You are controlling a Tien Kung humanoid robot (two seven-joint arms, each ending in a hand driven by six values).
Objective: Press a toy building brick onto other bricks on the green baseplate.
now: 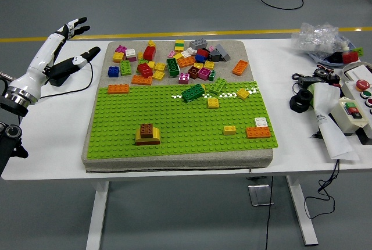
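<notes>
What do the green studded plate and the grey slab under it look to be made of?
The green baseplate looks like hard moulded plastic: even rows of studs and a slight sheen. The grey slab beneath seems soft, perhaps foam or felt: matte, with rounded edges.

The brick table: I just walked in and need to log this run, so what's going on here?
Nothing is being handled right now. The robot's left hand hovers open over the table's left side, beside the pad, holding nothing; the right arm is out of view. On the green baseplate a brown brick sits stacked on a yellow brick near the front left. A heap of loose bricks lies at the pad's far end.
</notes>
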